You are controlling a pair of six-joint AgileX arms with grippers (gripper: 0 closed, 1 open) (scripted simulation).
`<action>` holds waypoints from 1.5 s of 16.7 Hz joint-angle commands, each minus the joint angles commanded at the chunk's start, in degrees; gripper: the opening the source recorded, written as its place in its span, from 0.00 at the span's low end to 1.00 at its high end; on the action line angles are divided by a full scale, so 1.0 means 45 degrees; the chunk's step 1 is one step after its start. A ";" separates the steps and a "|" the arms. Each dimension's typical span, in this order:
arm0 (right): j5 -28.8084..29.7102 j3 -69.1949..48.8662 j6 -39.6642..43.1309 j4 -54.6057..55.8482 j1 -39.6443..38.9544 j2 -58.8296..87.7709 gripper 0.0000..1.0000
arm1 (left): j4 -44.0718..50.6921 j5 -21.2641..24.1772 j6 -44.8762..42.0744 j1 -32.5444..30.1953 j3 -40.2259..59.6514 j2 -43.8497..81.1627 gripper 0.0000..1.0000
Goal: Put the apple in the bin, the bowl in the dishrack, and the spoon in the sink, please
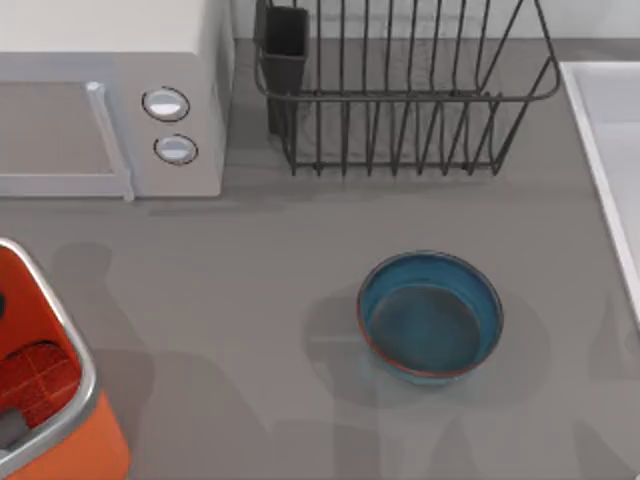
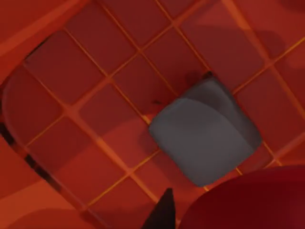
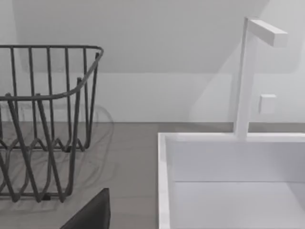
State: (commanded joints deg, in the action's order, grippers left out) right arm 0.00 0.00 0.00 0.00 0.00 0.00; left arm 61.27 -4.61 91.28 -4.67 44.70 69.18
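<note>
Red apple (image 2: 248,200) looms close beside a grey fingertip over the orange bin's (image 1: 60,440) gridded floor; whether my left jaws grip it, I cannot tell. Blue bowl (image 1: 430,315) waits on the bench (image 1: 250,280), short of dishrack (image 1: 400,90) and sink (image 3: 228,162).

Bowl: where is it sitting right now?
In the top view, the bowl sits upright on the table, right of centre, in front of the dishrack and left of the sink.
</note>
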 joint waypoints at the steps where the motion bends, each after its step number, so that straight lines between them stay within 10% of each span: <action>1: 0.0000 0.0000 0.0000 0.0000 0.0000 0.0000 1.00 | 0.0000 0.0000 0.0000 0.0000 0.0000 0.0000 0.15; 12: 0.0000 0.0000 0.0000 0.0000 0.0000 0.0000 1.00 | 0.0000 0.0000 0.0000 0.0000 0.0000 0.0000 0.98; 25: 0.0000 0.0000 0.0000 0.0000 0.0000 0.0000 1.00 | -0.0642 0.0051 -0.0690 -0.0039 -0.0343 -0.0799 1.00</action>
State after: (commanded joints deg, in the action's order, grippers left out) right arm 0.00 0.00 0.00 0.00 0.00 0.00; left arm 58.38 -4.39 88.17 -4.84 43.15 65.58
